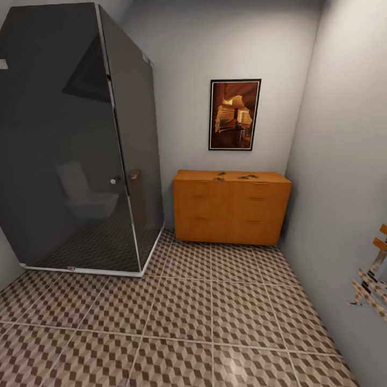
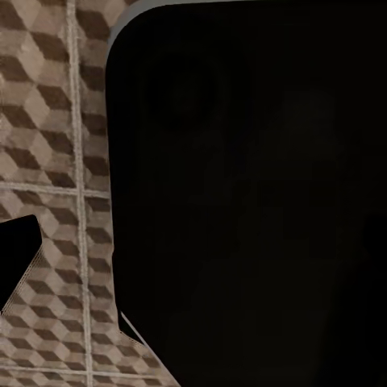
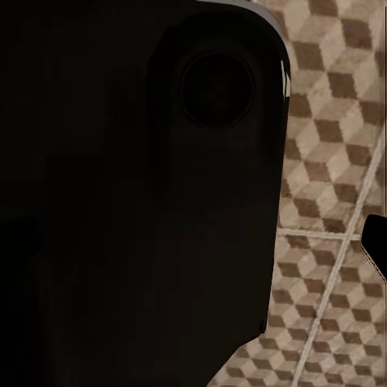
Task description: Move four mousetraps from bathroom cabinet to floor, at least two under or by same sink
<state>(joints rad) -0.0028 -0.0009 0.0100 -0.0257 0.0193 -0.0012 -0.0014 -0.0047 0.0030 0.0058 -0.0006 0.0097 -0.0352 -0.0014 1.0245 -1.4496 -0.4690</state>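
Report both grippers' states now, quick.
Left gripper: open; the left wrist view gives a dark body over the bathroom floor, fingertips wide apart at the edges.
Right gripper: open; the right wrist view is the same, fingertips wide apart.

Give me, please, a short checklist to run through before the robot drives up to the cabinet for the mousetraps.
1. Cabinet in sight: ok, against the far wall under the framed picture.
2. Mousetraps located: ok, small dark pieces lie on the cabinet top; whether all four are there, cannot tell.
3. Path over the bathroom floor: ok, bare tiles lead to the cabinet.
4. Clearance at the side: ok, the shower enclosure stands left of the route.
5. Grippers ready: ok, both are open in the wrist views.
6. Sink position: cannot tell.
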